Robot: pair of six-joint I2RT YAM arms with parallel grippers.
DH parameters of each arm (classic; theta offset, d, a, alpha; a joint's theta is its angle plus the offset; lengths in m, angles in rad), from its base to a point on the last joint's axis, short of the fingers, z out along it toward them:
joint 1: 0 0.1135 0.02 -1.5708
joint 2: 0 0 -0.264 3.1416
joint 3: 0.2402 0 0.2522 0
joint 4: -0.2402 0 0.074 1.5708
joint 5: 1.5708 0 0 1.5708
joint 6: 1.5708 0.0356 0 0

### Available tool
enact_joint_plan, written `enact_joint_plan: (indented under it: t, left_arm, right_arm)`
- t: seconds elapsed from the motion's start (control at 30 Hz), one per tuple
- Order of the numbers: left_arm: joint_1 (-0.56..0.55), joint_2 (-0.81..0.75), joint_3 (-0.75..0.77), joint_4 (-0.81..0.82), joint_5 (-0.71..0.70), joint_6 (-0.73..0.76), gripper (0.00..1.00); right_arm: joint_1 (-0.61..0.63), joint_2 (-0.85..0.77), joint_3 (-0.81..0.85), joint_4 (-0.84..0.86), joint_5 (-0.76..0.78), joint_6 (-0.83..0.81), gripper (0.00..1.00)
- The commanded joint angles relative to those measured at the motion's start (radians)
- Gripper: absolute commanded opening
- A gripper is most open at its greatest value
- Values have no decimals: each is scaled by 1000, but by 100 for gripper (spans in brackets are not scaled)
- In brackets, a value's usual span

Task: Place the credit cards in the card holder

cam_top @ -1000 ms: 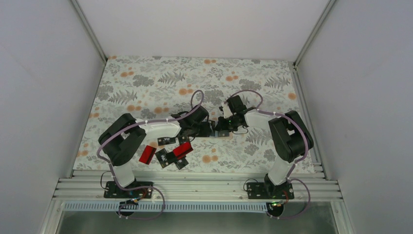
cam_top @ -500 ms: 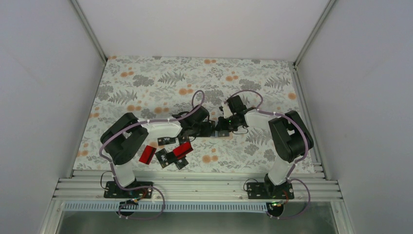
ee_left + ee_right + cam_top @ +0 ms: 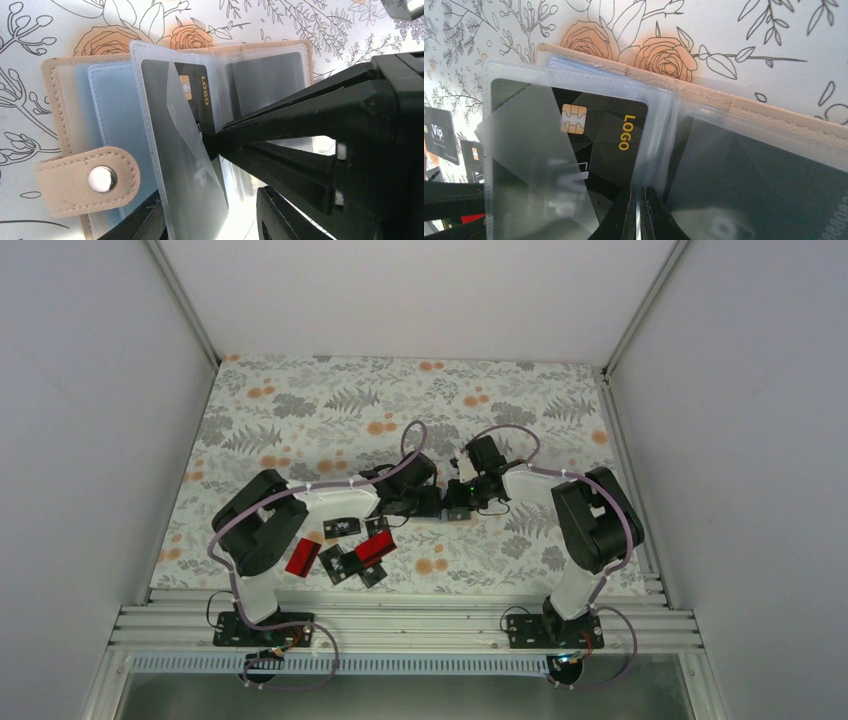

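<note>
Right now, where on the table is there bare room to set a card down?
The far half of the table, between the back wall and the card holder, is bare. So is the near patch right of the loose credit cards. Crowded: the centre around the holder, and the near-left card pile.
</note>
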Motion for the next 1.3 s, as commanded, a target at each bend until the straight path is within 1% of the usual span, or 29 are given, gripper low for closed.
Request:
enact_joint_plan:
  t: [0.0,0.13,0.23,0.33,0.4,0.47,0.7,0.8,0.97,1.27]
  left_arm:
    - [-9,20,44,-25,-19,16,41]
    - [-13,29,62,-35,-27,24,41]
    - [-15,40,78,-49,-31,31,40]
    - [-17,47,89,-59,-35,35,40]
    - [-18,48,94,-61,-37,38,40]
    - [-19,48,96,-63,-38,38,40]
    - [-24,52,99,-63,-41,40,40]
    - [-26,55,102,-59,-40,43,40]
    - [-30,70,128,-65,-39,50,40]
    - [-51,151,258,-97,-23,80,40]
  right_arm:
    - [1,-14,-11,-28,24,8,7]
    - [1,-42,-11,-38,44,20,12]
    - [1,-68,-20,-36,47,36,22]
    - [0,-110,-27,-35,48,47,27]
    - [-1,-141,-28,-43,52,51,34]
    - [-3,-163,-28,-53,64,54,39]
    - [-17,-230,-24,-98,115,52,51]
    - [-32,-266,-38,-110,143,58,54]
    - [-58,-333,-66,-123,168,70,56]
    - [-112,-468,-131,-126,208,112,60]
